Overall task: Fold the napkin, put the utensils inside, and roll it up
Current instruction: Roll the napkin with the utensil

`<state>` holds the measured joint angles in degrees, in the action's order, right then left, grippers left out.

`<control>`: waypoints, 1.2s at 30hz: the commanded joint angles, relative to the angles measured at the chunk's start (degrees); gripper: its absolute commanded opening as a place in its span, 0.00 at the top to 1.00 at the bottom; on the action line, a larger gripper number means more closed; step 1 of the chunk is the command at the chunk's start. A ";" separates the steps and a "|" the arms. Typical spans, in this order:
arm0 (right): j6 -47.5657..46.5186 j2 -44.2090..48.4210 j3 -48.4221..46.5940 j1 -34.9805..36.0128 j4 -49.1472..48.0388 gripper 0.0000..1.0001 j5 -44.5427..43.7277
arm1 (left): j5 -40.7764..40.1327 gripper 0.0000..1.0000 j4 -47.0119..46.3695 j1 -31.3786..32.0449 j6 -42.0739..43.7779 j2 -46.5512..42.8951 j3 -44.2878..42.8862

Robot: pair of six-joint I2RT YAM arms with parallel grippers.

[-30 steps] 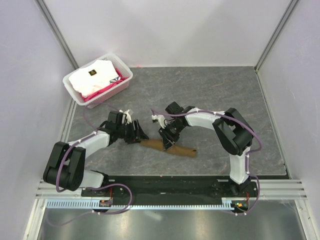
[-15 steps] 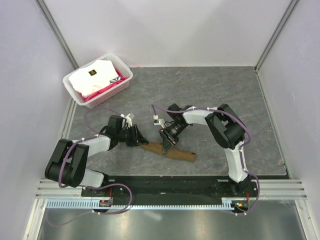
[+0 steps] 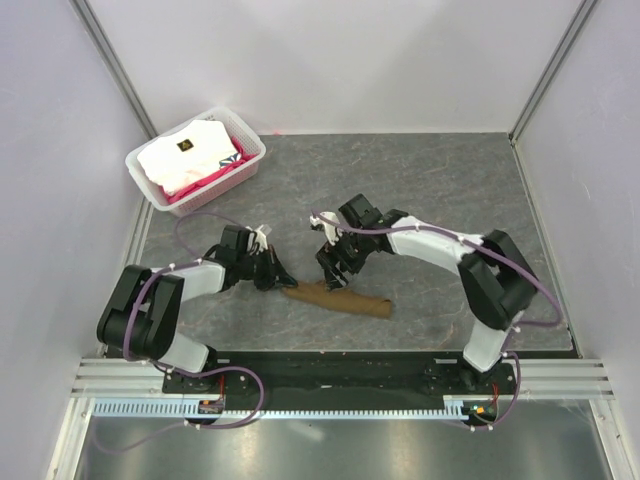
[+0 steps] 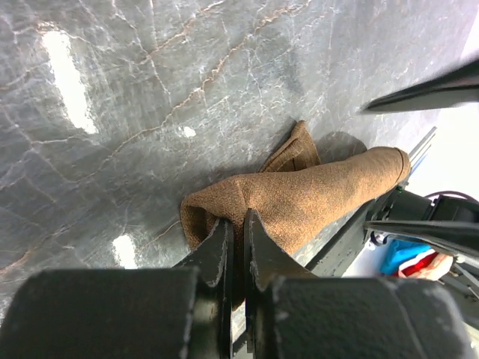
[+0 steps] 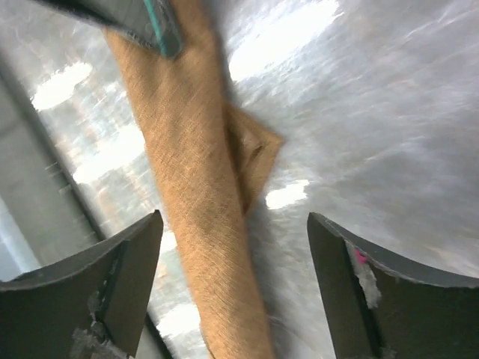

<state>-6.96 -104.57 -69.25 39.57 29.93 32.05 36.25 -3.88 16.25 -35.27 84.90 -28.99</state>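
Overhead view of a grey marbled table (image 3: 450, 190) with two robot arms reaching in from the bottom edge. The napkin (image 3: 338, 299), a brown cloth rolled into a long tube, lies just below the centre of the frame and slants down to the right. The left gripper (image 3: 278, 280) sits low at the roll's left end; its wrist view shows the two dark fingers (image 4: 221, 243) pressed together, tips against the end of the cloth. A small loose flap (image 4: 296, 149) pokes out from the roll's far side. At the roll's other end, at the right of that view, nothing sticks out; the thin silvery lines behind it are the table's edge rail. The right gripper (image 3: 333, 278) hangs over the left part of the roll with its fingers spread wide, the tube lying free between them in the wrist view. In the upper left stands a white basket (image 3: 252, 150) holding white (image 3: 185, 155) and pink (image 3: 210, 180) folded cloths
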 commanded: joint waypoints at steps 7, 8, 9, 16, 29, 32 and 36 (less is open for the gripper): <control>-2.45 9.65 8.17 18.42 -10.07 0.09 -35.73 | 2.07 0.98 6.34 -0.26 1.51 6.41 -6.16; -2.44 9.04 8.52 18.87 -10.07 0.09 -36.18 | 2.16 0.98 6.43 -0.34 1.52 6.68 -6.51; -2.36 8.60 8.70 19.22 -10.16 0.09 -36.53 | 2.25 0.98 6.52 -0.26 1.60 6.77 -6.60; -2.97 4.12 8.00 19.49 -9.46 0.14 -37.50 | 2.95 0.98 7.92 -0.34 2.75 6.85 -7.83; -2.53 -3.88 2.20 12.38 0.55 0.57 -15.73 | -1.70 0.43 6.78 -0.34 3.28 0.01 -6.43; -2.53 -5.81 1.41 9.74 1.79 0.61 -6.76 | -3.73 0.37 5.03 -0.34 2.40 -3.86 -4.50; -2.27 -8.53 0.44 6.32 2.23 0.63 3.17 | -3.65 0.36 0.99 -0.34 0.99 -7.38 -1.25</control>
<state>-9.19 -107.96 -68.97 47.75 28.14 21.23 34.26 1.72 16.08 -33.54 80.93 -33.21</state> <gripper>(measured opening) 0.387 0.637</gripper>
